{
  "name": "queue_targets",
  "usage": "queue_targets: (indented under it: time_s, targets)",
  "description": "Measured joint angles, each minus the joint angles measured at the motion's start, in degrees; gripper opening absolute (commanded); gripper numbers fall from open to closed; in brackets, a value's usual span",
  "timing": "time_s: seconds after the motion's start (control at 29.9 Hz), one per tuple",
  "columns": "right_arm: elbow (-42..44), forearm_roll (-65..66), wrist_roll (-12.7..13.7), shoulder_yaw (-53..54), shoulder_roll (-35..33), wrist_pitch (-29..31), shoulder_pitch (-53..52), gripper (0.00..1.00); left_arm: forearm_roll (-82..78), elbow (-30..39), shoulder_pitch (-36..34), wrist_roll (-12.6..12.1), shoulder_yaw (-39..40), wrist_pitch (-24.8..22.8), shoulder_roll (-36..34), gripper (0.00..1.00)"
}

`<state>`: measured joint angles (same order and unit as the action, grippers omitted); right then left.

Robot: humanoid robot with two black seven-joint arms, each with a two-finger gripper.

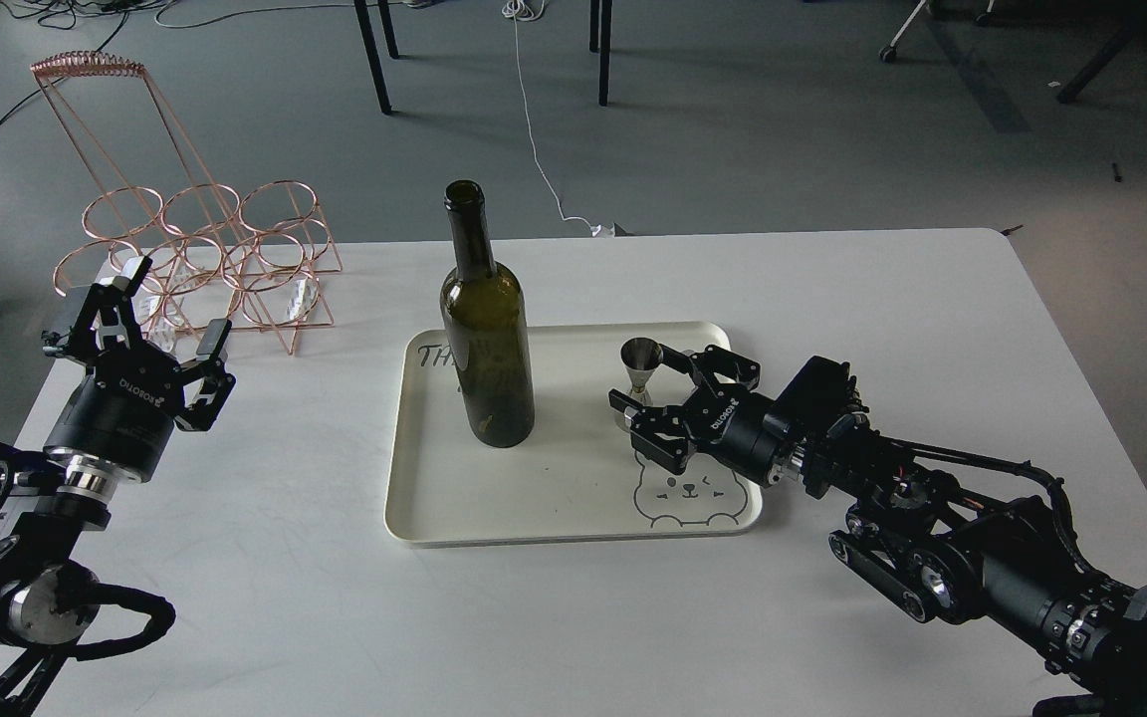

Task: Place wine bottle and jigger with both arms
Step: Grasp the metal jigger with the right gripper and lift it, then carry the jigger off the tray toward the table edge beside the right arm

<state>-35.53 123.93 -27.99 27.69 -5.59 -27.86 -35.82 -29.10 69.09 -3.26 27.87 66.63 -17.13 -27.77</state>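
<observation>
The dark olive-green wine bottle [486, 339] stands upright on the left part of a cream tray [554, 498]. The small silver jigger [639, 382] stands upright on the tray's right part. My right gripper [648, 383] is open, with its fingers on either side of the jigger, near its waist; whether they touch it cannot be told. My left gripper [150, 324] is open and empty over the table's left side, well apart from the tray.
A copper wire bottle rack [190, 249] stands at the table's back left corner, just behind my left gripper. The white table [832, 289] ends close behind the tray. A bear drawing [683, 493] marks the tray's front right.
</observation>
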Motion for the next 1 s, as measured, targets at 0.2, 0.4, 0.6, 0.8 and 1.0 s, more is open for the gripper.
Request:
queue_targets:
  time_s: [0.2, 0.4, 0.6, 0.8, 1.0]
  targets:
    - [0.93, -0.03, 0.0, 0.0, 0.3, -0.08, -0.03, 0.4, 0.08, 0.0, 0.0, 0.0, 0.08, 0.0, 0.0, 0.99]
    - [0.99, -0.09, 0.0, 0.0, 0.31, -0.11, -0.12, 0.22, 0.1, 0.06, 0.0, 0.01, 0.08, 0.0, -0.06, 0.99]
    - [0.87, -0.17, -0.01, 0.15, 0.39, -0.13, -0.25, 0.2, 0.09, 0.08, -0.01, 0.08, 0.09, 0.0, -0.04, 0.99]
    - [-0.05, -0.82, -0.02, 0.7, -0.1, -0.14, -1.56, 0.2, 0.1, 0.09, -0.08, 0.08, 0.32, 0.0, -0.02, 0.99]
    - [-2.74, -1.14, -0.02, 5.88, -3.69, -0.15, -2.61, 0.21, 0.09, 0.09, -0.08, 0.08, 0.35, 0.0, -0.02, 0.99]
